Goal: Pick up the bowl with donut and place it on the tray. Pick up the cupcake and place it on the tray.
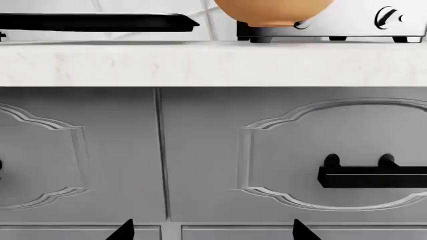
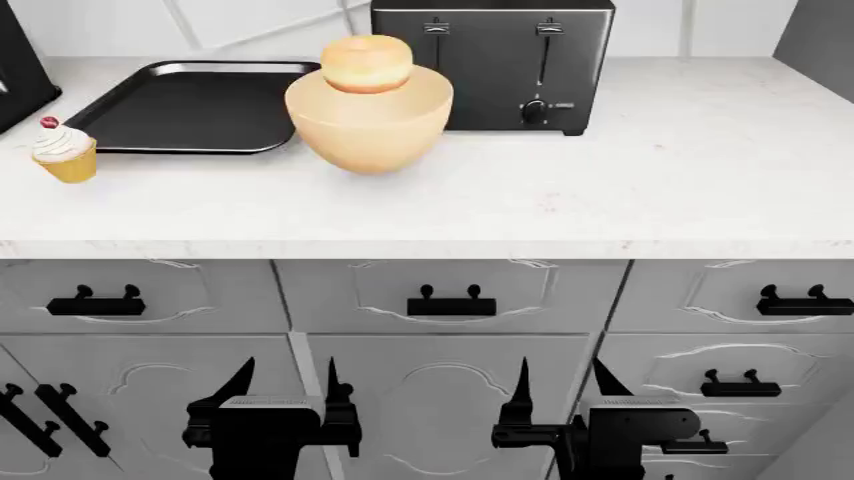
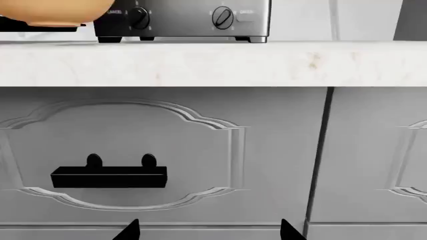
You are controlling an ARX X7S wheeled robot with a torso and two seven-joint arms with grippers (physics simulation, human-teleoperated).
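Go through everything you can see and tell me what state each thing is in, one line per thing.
Pale orange-tan round bowl: upright on the counter, beside the tray.
Peach-glazed ring donut: just above the bowl.
Flat black metal tray: empty.
Yellow-wrapped cupcake with cherry: upright on the counter, off the tray.
Black toaster: slots empty.
Left gripper: open, holding nothing.
Right gripper: open, holding nothing.
Grey drawers: closed.

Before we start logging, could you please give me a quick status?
Both claws, left and right, open, empty, below counter. Bowl with donut and cupcake off tray. Nothing blocking.
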